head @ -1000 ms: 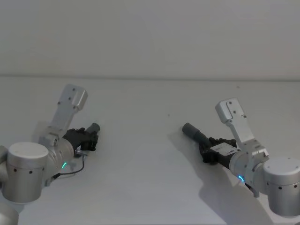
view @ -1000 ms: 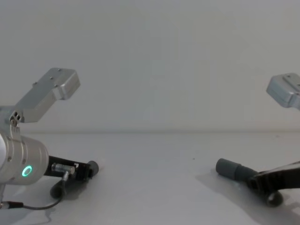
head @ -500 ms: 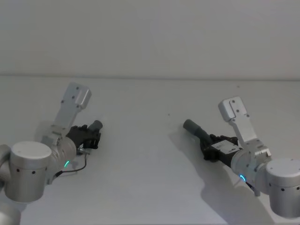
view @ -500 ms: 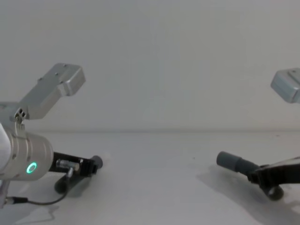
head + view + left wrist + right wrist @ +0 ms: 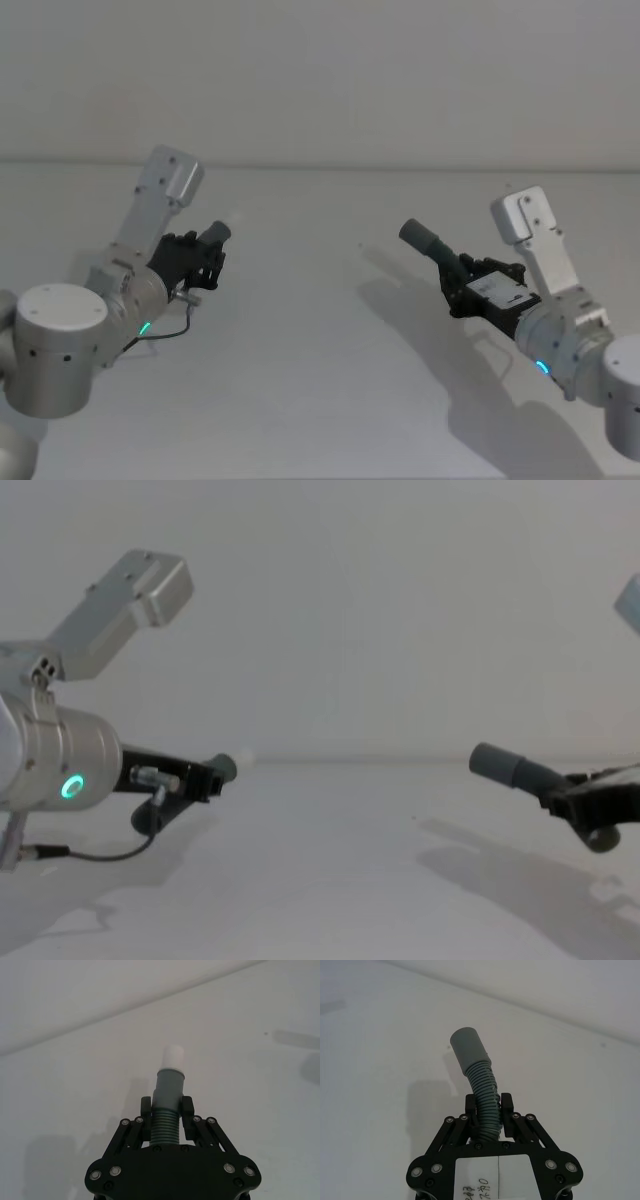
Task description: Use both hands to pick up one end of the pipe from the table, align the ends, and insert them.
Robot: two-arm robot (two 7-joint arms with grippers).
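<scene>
left hand (image 5: pixel 203 258): left-centre of the head view, fingers clamped on the ribbed section of the left hose piece (image 5: pixel 164 1130).
left hose piece: narrow cuff (image 5: pixel 169 1087) and white tip (image 5: pixel 175 1055) stick out past the fingertips, aimed up-frame and inward. In the chest view the tail hangs under the hand, clear of the counter (image 5: pixel 320 390).
right hand (image 5: pixel 460 275): right-centre of the head view, fingers clamped on the ribs of the right hose piece (image 5: pixel 484 1090).
right hose piece: curves up out of the hand, wide collar (image 5: pixel 467 1045) aimed toward the upper left of the head view, clear of the counter.
ends: well apart, bare counter between them, not in line.
</scene>
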